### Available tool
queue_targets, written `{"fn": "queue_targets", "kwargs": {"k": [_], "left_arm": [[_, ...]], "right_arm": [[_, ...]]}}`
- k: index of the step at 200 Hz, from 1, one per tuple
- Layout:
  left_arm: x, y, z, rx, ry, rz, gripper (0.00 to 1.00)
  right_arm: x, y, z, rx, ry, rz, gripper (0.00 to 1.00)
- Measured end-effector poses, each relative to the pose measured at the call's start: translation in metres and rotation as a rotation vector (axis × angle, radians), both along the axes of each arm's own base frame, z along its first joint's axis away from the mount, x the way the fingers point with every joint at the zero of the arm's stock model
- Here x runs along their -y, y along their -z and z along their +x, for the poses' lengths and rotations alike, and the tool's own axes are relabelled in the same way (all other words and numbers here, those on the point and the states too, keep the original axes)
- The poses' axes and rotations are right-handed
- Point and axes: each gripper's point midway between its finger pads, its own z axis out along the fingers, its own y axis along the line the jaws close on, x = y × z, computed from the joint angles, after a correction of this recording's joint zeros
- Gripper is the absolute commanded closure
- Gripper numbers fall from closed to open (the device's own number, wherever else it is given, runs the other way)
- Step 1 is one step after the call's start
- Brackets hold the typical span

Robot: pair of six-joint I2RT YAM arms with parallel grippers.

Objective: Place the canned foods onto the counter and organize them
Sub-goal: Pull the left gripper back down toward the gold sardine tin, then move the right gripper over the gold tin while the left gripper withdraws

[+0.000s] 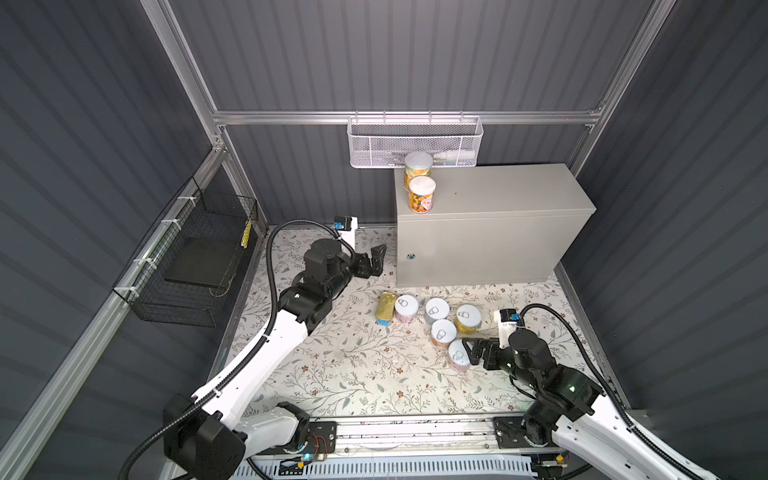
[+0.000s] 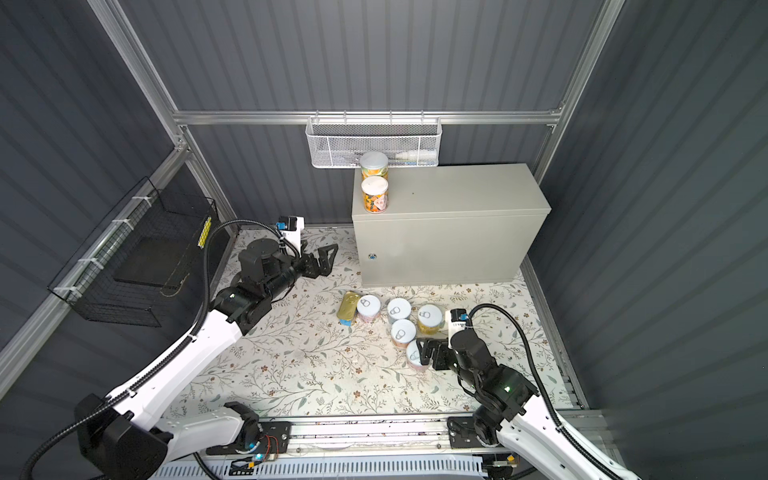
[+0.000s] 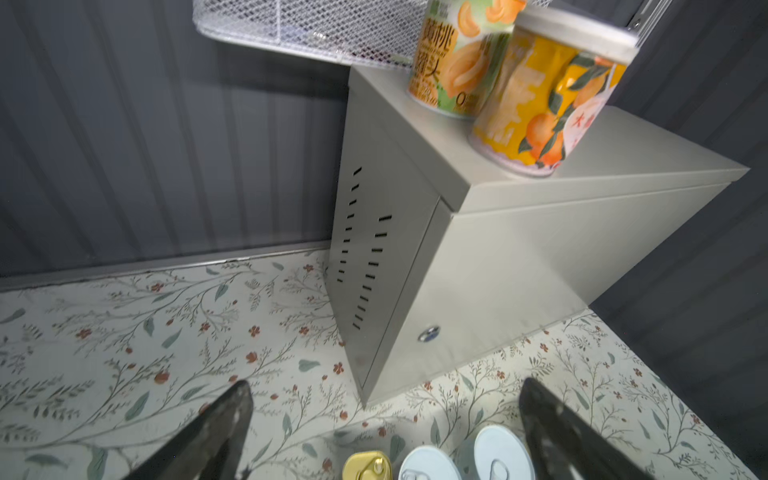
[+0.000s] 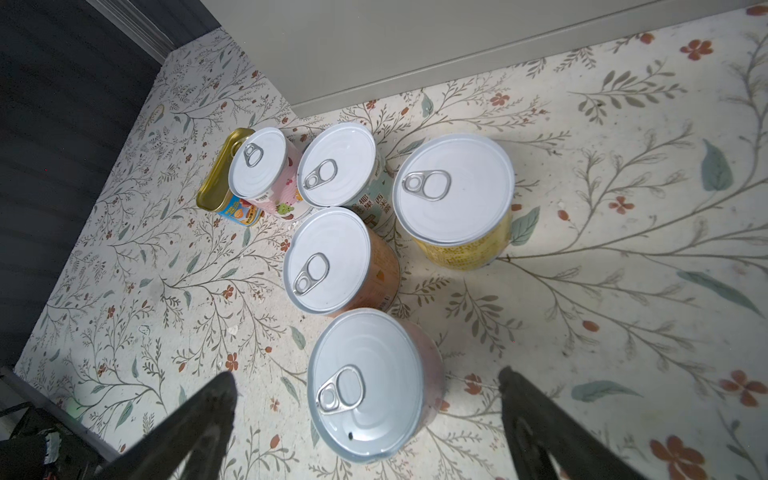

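Grey sheet metal makes up the counter (image 1: 498,195), the biggest thing here, and its flat top carries only two cans: a peach-label can (image 1: 418,165) at the back left corner and an orange-label can (image 1: 422,194) just in front of it, nearly touching. Most of the top is bare, so I judge the task about a quarter done.

Below it, the floral mat (image 1: 353,365) holds the six cans not yet lifted, clustered near the counter's front. The black wire basket (image 1: 187,266) on the left wall and the white mesh basket (image 1: 415,143) behind the counter play no part, though the mesh one hangs close above the two placed cans.

Left gripper (image 1: 377,259) hovers empty beside the counter's left side, jaws spread wide. Right gripper (image 1: 469,352) is low, jaws wide apart either side of the nearest pink can (image 4: 374,386), not closed on it.

Crowding that can are the orange can (image 4: 336,259), almost touching it, then the yellow can (image 4: 453,191), blue-grey can (image 4: 338,164), small pink can (image 4: 259,162) and gold tin (image 4: 216,174).
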Motion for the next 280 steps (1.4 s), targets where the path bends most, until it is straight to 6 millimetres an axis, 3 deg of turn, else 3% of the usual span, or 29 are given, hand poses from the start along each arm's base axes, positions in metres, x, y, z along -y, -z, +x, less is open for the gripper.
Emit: {"fn": "queue_targets", "kwargs": {"k": [28, 68, 175, 207, 241, 280], "left_arm": [[-0.012, 0.032, -0.017, -0.074, -0.018, 0.024, 0.00], [-0.019, 0.095, -0.031, -0.240, -0.028, 0.087, 0.00], [0.010, 0.209, -0.034, -0.556, 0.083, 0.203, 0.00], [0.024, 0.225, -0.042, -0.589, 0.117, 0.244, 0.00], [0.027, 0.227, -0.045, -0.581, 0.113, 0.276, 0.00], [-0.004, 0.218, -0.052, -0.514, -0.005, 0.286, 0.00]], "right_arm": [[0.000, -0.005, 0.000, -0.001, -0.001, -0.001, 0.01], [-0.002, -0.001, -0.004, -0.031, -0.006, 0.012, 0.01], [-0.015, 0.010, -0.018, -0.101, -0.092, 0.052, 0.01], [-0.016, 0.012, -0.018, -0.102, -0.105, 0.036, 0.01], [-0.025, 0.016, -0.016, -0.129, -0.132, 0.038, 0.01], [-0.063, -0.001, -0.012, -0.111, -0.220, 0.015, 0.01]]}}
